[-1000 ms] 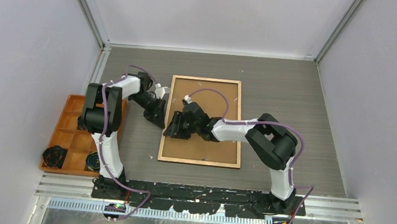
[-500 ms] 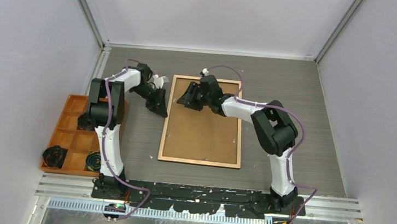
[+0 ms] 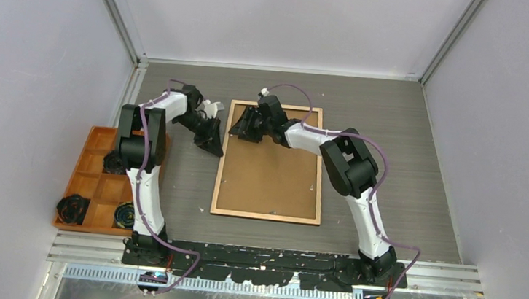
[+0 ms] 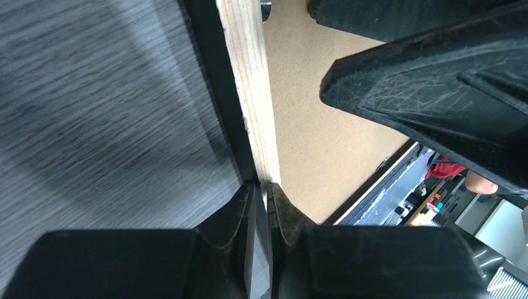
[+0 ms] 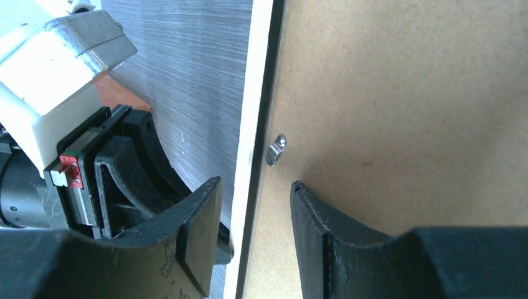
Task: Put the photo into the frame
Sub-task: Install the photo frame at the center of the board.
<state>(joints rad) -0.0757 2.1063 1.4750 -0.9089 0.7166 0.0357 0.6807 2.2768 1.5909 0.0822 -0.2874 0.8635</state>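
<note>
The frame (image 3: 265,215) lies back up on the table, its light wood rails around a brown backing board (image 3: 270,176). The photo is hidden. My left gripper (image 3: 212,144) is shut, its tips against the outer side of the frame's left rail (image 4: 246,75) about halfway along it; in the left wrist view (image 4: 263,185) only a thin empty gap shows between its fingers. My right gripper (image 3: 240,127) is open and empty. In the right wrist view (image 5: 255,187) it straddles the left rail (image 5: 258,75), just short of a small metal clip (image 5: 276,149) on the board (image 5: 405,93).
An orange compartment tray (image 3: 97,185) sits at the left table edge with two black rolls (image 3: 73,208) in its near cells. Grey walls close in the table on three sides. The two grippers are a few centimetres apart along the frame's left rail.
My right gripper has moved from the middle of the frame's left side up towards its far left corner. My left gripper has shifted slightly farther along the left rail.
</note>
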